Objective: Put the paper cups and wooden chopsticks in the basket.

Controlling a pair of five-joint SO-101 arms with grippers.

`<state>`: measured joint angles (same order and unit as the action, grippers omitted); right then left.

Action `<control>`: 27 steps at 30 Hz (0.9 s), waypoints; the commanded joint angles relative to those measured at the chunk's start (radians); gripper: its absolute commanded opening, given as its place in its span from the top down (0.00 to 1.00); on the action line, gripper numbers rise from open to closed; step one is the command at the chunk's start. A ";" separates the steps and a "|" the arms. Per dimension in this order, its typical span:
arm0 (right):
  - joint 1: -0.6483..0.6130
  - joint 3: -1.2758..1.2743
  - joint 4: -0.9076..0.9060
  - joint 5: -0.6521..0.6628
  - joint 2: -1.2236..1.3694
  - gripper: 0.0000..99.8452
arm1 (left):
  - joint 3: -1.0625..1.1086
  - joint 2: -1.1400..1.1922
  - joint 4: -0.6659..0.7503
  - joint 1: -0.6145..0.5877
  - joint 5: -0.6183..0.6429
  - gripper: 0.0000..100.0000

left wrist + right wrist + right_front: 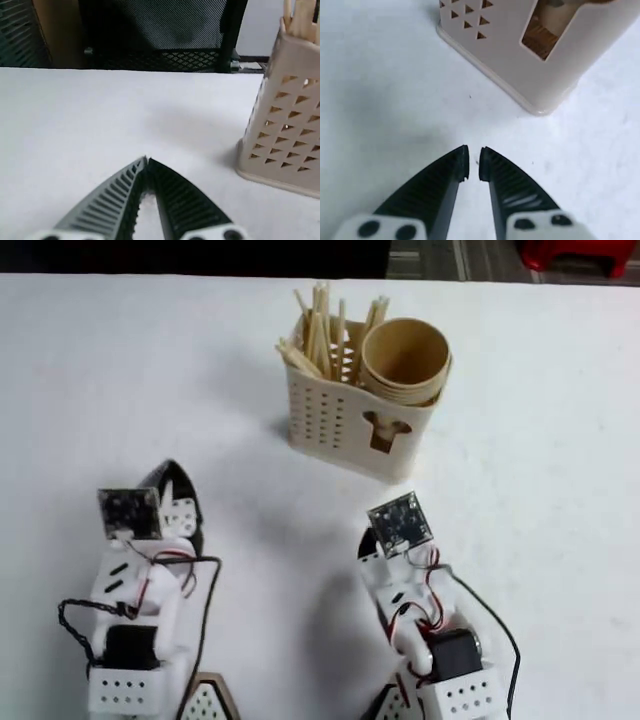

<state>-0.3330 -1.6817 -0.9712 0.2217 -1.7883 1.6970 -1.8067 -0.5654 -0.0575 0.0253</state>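
At the near edge of the white bench [120,370] the two arms sit side by side, white-bodied with red and black wires looped over them. Each wrist carries a small dark camera board; the left board [130,510] and the right board [400,520] bear markings too small to read.

Just ahead of the left arm, the left tool [147,161] points over bare bench. Its black ribbed jaws are closed tip to tip and nothing is between them. The right tool [473,156] is narrow, with only a thin slit between its tips, and it too grips nothing. It hangs low over the bench, aimed at the foot of the basket.

Farther out, near the middle of the bench, stands the basket [345,430], cream plastic, upright, its walls pierced with rows of small holes. A shaped cutout [385,430] opens the wall facing the arms. The paper cups [405,360], nested as one tan stack, stand in the end of the basket on the right arm's side, their rim above the wall. The wooden chopsticks [320,330] stand bunched in the other end, tips fanning upward.

Beyond the far edge are a dark mesh chair back [160,30] and a red object [580,255].
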 commanded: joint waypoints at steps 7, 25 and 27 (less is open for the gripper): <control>0.010 -0.009 -0.159 0.017 -0.013 0.95 | -0.005 -0.013 -0.149 0.090 -0.083 0.98; 0.008 -0.009 -0.300 0.014 -0.013 0.95 | -0.005 -0.015 -0.717 0.025 -0.242 0.98; 0.007 -0.009 -0.300 0.014 -0.013 0.95 | -0.005 -0.015 -0.717 0.019 -0.261 0.98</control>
<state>-0.3314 -1.6817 -1.2689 0.2294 -1.7883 1.6970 -1.8082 -1.2743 -0.0146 -0.1649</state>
